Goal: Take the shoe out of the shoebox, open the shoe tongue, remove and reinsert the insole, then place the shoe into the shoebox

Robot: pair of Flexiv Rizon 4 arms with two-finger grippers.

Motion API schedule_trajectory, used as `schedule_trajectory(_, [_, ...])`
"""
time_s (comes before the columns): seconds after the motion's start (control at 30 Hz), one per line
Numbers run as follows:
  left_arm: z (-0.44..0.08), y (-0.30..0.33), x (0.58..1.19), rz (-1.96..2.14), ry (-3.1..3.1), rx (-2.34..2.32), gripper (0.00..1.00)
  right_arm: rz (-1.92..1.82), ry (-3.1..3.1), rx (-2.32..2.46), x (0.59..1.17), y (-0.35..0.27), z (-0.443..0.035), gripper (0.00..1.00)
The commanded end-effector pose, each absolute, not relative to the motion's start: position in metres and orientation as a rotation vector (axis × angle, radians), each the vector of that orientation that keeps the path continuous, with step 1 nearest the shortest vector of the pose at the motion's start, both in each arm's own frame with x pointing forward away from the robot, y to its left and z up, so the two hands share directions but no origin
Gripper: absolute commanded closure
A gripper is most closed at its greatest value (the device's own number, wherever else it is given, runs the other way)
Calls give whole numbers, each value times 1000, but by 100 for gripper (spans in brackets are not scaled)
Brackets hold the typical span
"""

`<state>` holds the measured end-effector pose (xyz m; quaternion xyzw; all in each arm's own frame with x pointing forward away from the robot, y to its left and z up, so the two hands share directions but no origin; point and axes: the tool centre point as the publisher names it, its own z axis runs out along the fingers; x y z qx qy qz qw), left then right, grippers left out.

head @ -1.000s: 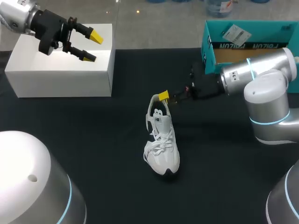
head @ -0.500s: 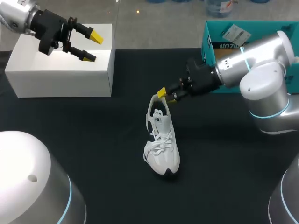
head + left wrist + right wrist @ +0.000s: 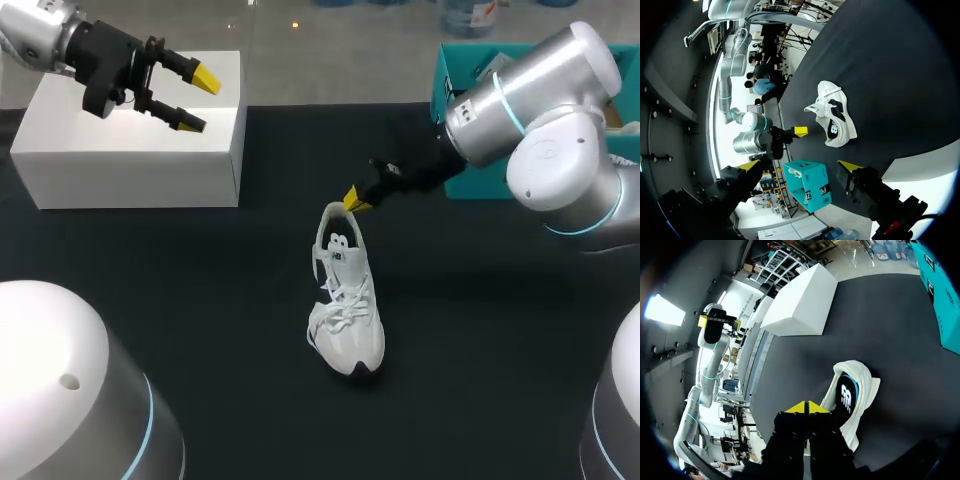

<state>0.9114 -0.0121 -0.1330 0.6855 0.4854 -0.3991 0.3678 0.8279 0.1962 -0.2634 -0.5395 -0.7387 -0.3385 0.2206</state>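
A white shoe (image 3: 346,305) with a dark insole lies upright on the black table, toe toward the front edge. My right gripper (image 3: 352,198) hovers just behind its heel collar, yellow tips pressed together with nothing between them. In the right wrist view the shoe (image 3: 854,392) sits beside the shut gripper (image 3: 806,408), not touching it that I can see. The teal shoebox (image 3: 452,70) stands at the back right, largely hidden by my right arm. My left gripper (image 3: 188,98) hangs open above the white box, far from the shoe. The left wrist view shows the shoe (image 3: 834,114) and shoebox (image 3: 807,186) ahead of the open left gripper (image 3: 797,166).
A large white box (image 3: 130,155) occupies the back left of the table. My right arm's bulky elbow (image 3: 560,150) stands over the shoebox's front. Bare black tabletop (image 3: 200,300) surrounds the shoe.
My right gripper has gone from open to shut beside the heel, and the right arm's wrist and elbow swung up and back. The shoe and the left arm stayed put.
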Motion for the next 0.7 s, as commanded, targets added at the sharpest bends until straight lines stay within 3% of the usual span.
schedule_trajectory(0.03, [-133, -12, 911, -1022, 1248, 1762, 0, -669, -2140, -1690, 838, 208, -262, 100])
schedule_trajectory(0.3, [-133, -12, 911, -1022, 1248, 1762, 0, -201, -2077, -2079, 851, 214, -301, 100])
schedule_trajectory(0.7, [-133, -12, 911, -1022, 1248, 1762, 0, -201, -2077, -2079, 851, 214, -301, 100])
